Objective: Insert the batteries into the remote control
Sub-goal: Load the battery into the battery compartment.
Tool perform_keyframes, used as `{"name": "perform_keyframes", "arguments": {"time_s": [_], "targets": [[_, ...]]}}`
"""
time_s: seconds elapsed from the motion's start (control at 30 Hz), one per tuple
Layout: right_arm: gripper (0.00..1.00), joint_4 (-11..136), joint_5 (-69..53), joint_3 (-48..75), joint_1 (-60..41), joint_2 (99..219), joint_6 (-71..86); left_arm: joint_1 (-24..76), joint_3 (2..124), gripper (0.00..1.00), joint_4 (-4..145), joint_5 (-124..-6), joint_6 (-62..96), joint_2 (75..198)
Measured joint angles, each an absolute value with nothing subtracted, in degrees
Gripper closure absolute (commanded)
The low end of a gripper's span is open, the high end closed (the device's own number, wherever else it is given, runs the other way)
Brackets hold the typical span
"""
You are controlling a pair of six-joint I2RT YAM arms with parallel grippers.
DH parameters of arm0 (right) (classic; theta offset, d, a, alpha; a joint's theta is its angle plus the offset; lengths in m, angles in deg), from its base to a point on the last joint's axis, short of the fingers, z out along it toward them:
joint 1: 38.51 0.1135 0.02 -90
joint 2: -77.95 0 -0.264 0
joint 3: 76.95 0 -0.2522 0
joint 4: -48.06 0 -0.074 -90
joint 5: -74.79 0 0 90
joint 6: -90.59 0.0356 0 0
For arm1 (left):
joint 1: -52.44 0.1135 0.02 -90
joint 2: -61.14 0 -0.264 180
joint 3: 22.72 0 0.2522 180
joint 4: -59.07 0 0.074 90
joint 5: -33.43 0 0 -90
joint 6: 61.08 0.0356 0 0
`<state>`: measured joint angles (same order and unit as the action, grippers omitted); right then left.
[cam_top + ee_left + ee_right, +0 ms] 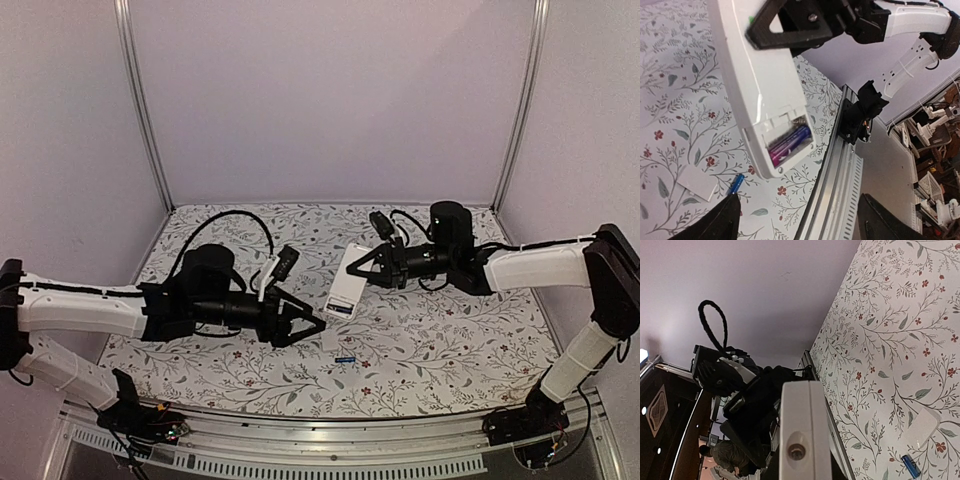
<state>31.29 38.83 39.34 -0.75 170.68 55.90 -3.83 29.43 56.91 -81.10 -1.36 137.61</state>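
Note:
My right gripper [358,267] is shut on the top end of the white remote control [343,285] and holds it tilted above the table. In the left wrist view the remote [760,85] shows its back with the battery bay [789,142] open, and the blackish-purple battery [788,144] lies inside. The blue battery [346,359] lies on the table below and also shows in the left wrist view [736,184] and the right wrist view [910,466]. My left gripper [316,325] is open and empty, just left of the remote's lower end.
The small flat white cover piece [333,341] lies on the floral table cloth beside the blue battery; it also shows in the left wrist view [697,182] and the right wrist view [923,425]. The aluminium front rail [837,175] runs along the table's near edge.

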Motion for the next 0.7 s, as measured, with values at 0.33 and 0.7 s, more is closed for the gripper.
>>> {"name": "perform_keyframes", "arguments": {"time_s": [0.33,0.7], "targets": [[1.0,42.8,36.1,36.8,-0.8,169.4,51.1,-16.3,23.4,0.15,57.2,-52.6,28.9,119.7],[1.0,45.1,36.1,34.1,1.0,171.0,55.9,-26.0,29.6,0.32,60.5,-38.1,63.9,130.9]]}}
